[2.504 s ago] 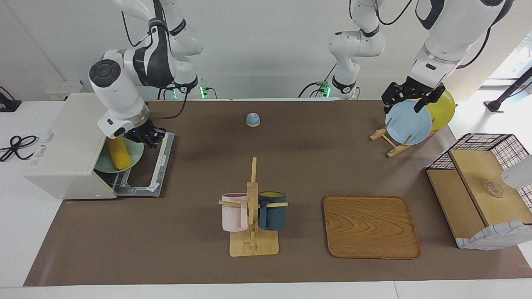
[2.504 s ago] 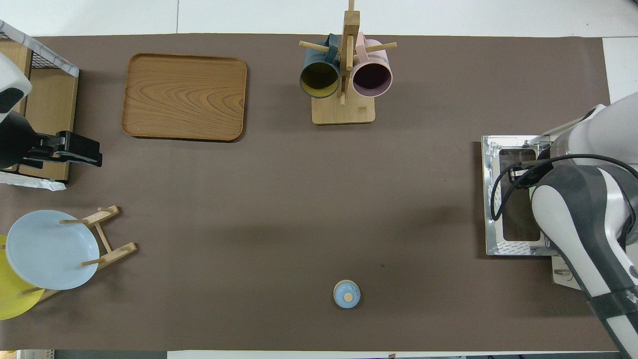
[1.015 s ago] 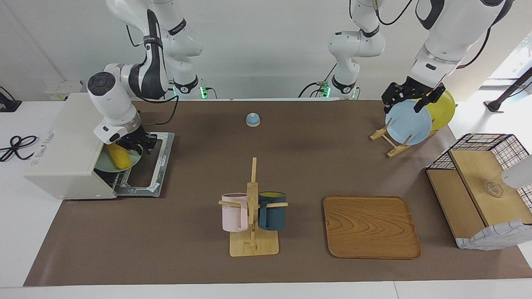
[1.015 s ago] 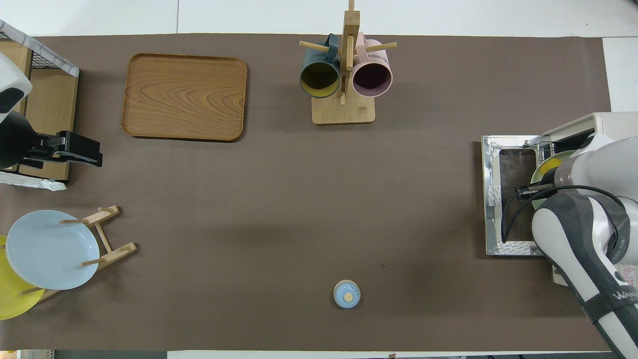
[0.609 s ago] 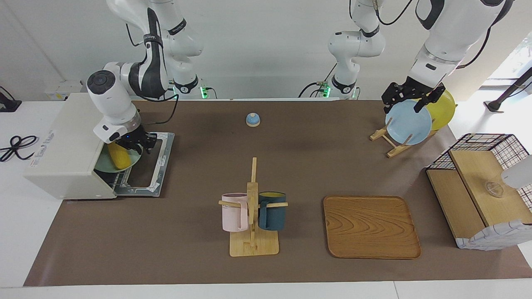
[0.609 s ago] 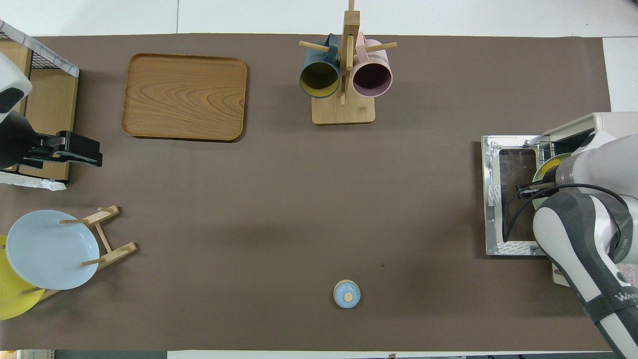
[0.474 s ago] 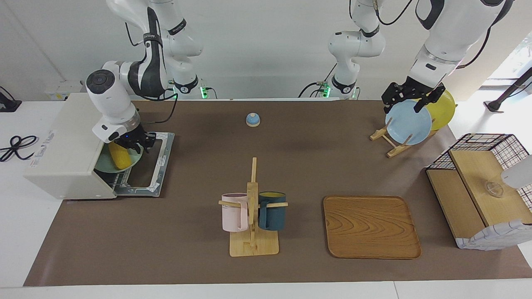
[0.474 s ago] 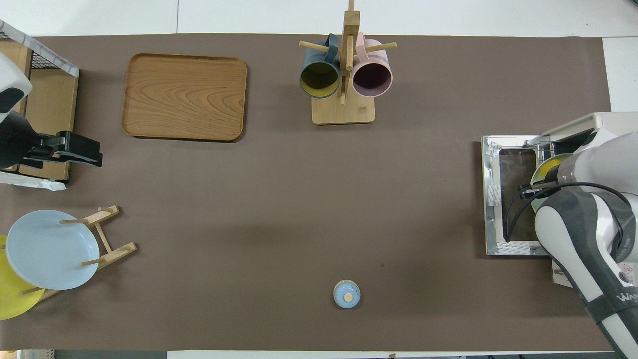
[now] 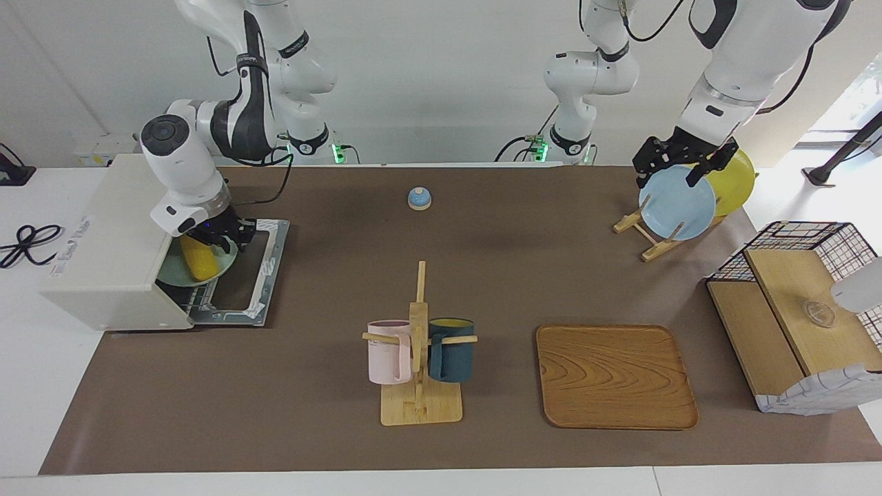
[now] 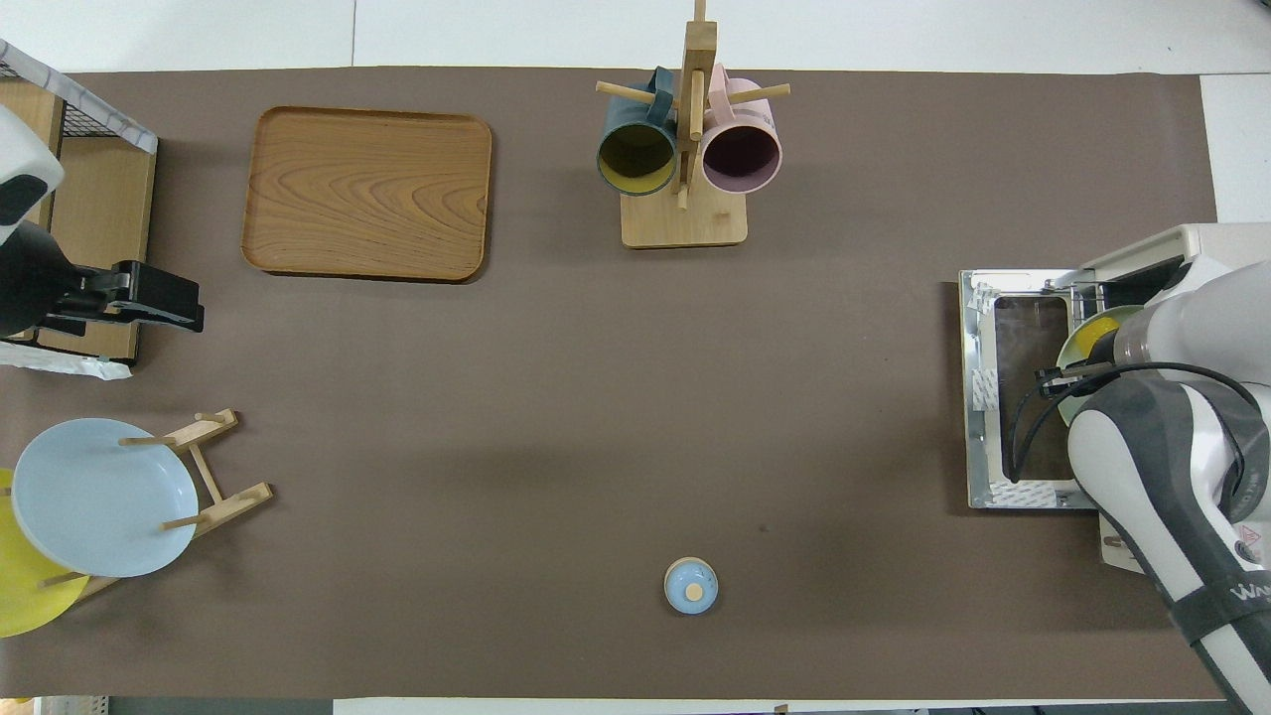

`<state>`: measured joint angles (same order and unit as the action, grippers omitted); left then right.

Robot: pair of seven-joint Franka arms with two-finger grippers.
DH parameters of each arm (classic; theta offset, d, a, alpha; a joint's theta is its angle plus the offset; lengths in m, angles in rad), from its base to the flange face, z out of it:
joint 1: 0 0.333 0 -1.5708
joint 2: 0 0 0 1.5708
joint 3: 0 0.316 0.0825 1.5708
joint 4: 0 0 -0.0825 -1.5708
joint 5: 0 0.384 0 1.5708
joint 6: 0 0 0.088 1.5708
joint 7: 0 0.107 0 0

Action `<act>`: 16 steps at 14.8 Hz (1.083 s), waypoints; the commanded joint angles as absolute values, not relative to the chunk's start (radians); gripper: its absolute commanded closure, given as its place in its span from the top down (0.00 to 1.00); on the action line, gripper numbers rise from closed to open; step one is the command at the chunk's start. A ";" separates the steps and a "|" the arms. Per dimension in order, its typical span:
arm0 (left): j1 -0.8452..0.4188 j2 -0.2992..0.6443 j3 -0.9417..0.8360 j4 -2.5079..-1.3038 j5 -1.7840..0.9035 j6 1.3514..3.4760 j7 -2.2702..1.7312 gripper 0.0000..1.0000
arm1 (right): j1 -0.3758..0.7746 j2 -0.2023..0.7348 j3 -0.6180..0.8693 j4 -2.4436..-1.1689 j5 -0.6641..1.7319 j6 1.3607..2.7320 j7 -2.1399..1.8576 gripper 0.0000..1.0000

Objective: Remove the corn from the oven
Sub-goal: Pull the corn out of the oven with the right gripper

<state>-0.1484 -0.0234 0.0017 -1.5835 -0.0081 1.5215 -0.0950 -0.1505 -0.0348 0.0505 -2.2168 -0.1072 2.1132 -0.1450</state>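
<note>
The corn (image 9: 197, 260) has slid back into the oven (image 9: 114, 244) mouth; your right hand (image 9: 219, 238) is part open at the plate (image 9: 219, 267) rim, left hand (image 9: 679, 169) wide.

High facing camera across the table (image 9: 482, 275), steep overhead camera above robots, both covering it

Bright, even overhead lighting; soft shadows on the brown mat (image 9: 482, 275); daylight glare at one window (image 9: 858, 96); both views sharp throughout.
</note>
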 commanded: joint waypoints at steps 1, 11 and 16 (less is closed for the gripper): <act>-0.137 -0.049 -0.002 -1.611 -0.023 1.517 -0.086 1.00 | -0.170 -0.046 0.058 -2.261 -0.124 2.164 -0.166 0.31; -0.137 -0.049 -0.002 -1.611 -0.023 1.519 -0.087 1.00 | -0.166 -0.035 0.063 -2.258 -0.126 2.154 -0.181 0.00; -0.137 -0.049 -0.002 -1.611 -0.023 1.517 -0.086 1.00 | 0.007 0.024 0.066 -2.064 -0.127 1.978 -0.125 0.00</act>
